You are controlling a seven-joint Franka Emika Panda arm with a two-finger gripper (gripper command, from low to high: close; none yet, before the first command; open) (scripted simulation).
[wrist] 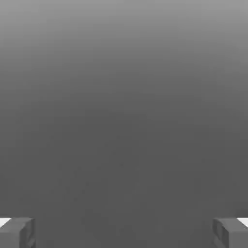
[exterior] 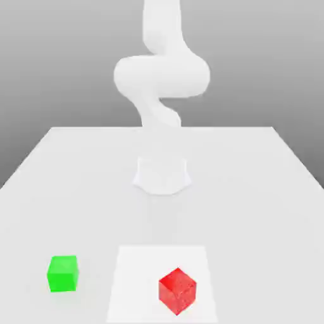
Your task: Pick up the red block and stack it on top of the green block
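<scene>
The red block (exterior: 177, 291) sits near the exterior view's bottom edge, turned corner-on, on a paler square patch (exterior: 136, 278) of the tabletop. The green block (exterior: 62, 273) rests on the table toward the exterior view's left of the red one, about a block's width clear of the patch. In the hand view my gripper (wrist: 124, 233) is open. Its two grey fingertips (wrist: 19, 233) stand far apart with nothing between them, and plain grey background lies beyond them. Neither block is near the fingers.
The white arm (exterior: 161, 73) rises from its base (exterior: 162, 174) at the middle of the white table (exterior: 266, 190) and curls overhead. The table's front corners lie outside the exterior view.
</scene>
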